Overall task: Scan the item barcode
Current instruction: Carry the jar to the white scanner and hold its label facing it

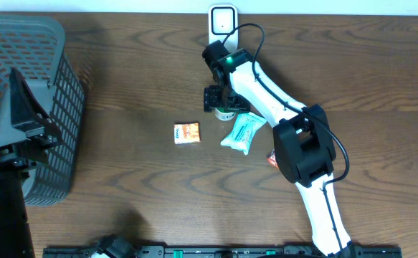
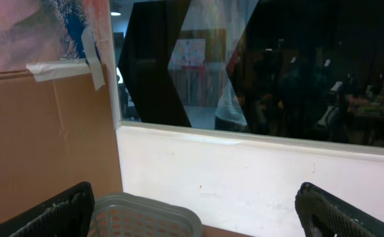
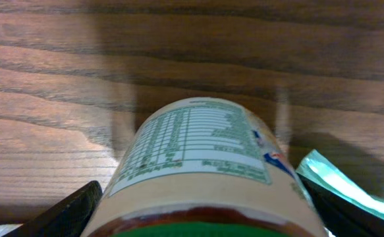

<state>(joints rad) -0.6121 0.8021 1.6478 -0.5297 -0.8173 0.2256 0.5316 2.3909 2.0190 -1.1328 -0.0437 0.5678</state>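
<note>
Overhead view: the right gripper [image 1: 218, 98] hangs over the middle of the table [image 1: 122, 64]. The jar [image 1: 226, 113] is right under it and mostly hidden by it.
Jar position: on the wood, just beside a pale blue packet [image 1: 243, 132], with a small orange box [image 1: 187, 133] a little further off on the other side.
Jar axis: in the right wrist view the green lid end is nearest the camera and the body runs straight away from it, so the long axis seems to lie in line with the wrist. The jar stands upright.
Right hand: the fingers [image 3: 66, 210] sit one on each side of the jar, spread wide. I cannot tell whether the pads touch it.
Left hand: the left gripper [image 2: 195, 210] is spread wide and holds nothing, parked above the basket [image 1: 58, 107], well apart from the jar.
Nearer arm: the right, plainly.
Scanner: a white scanner [image 1: 223, 20] stands at the far table edge, just beyond the right hand.
Face showing: the nutrition panel faces the far table edge and no barcode is visible, so the jar probably needs turning once lifted.
</note>
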